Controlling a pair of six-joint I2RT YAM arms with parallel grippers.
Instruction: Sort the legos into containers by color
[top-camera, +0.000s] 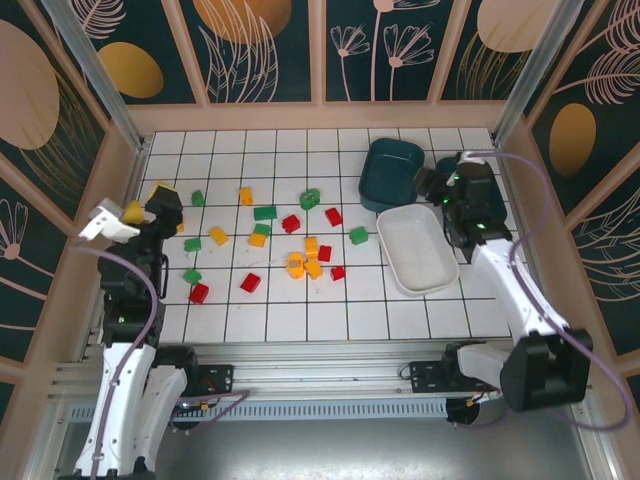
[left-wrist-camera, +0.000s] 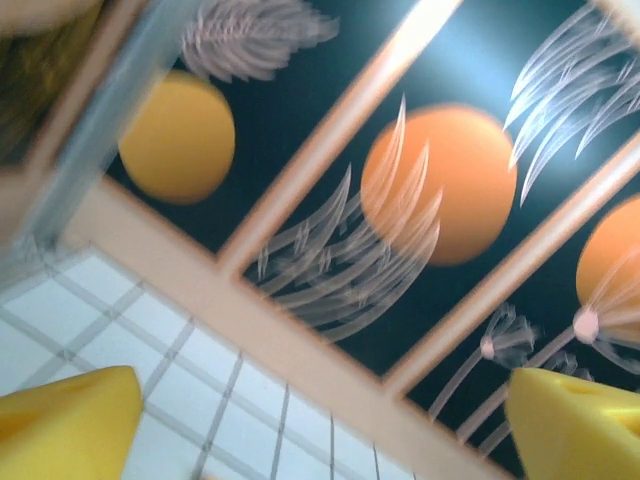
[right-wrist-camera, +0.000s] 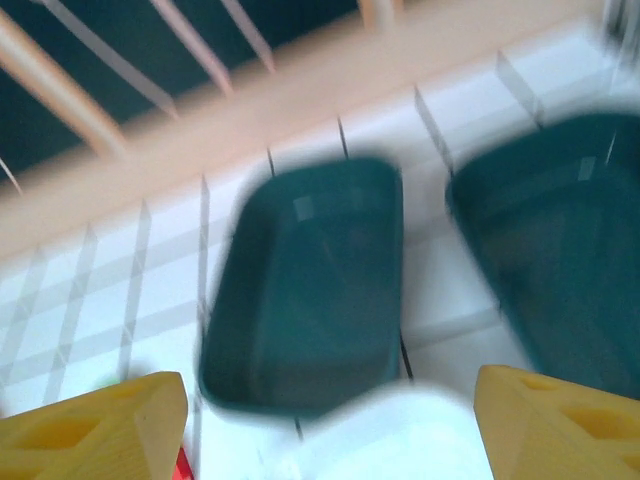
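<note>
Red, green and yellow-orange legos lie scattered over the white tiled table (top-camera: 270, 320), among them a red one (top-camera: 199, 293), a green one (top-camera: 265, 212) and a yellow one (top-camera: 296, 265). The containers stand at the right: a dark teal bin (top-camera: 392, 172) (right-wrist-camera: 310, 290), a second teal bin (right-wrist-camera: 560, 250) beside it, and a white bin (top-camera: 418, 248) (right-wrist-camera: 400, 440) nearer me. My left gripper (top-camera: 150, 200) (left-wrist-camera: 320, 430) hovers open at the table's left edge and faces the back wall. Beside the first teal bin, my right gripper (top-camera: 435, 180) (right-wrist-camera: 325, 430) stands open over the white bin's far end. Neither holds anything.
Wooden rails and patterned dark panels (top-camera: 320, 50) wall in the table at the back and both sides. A purple cable (top-camera: 545, 200) loops off the right arm. A red lego (right-wrist-camera: 183, 465) peeks beside the right gripper's left finger.
</note>
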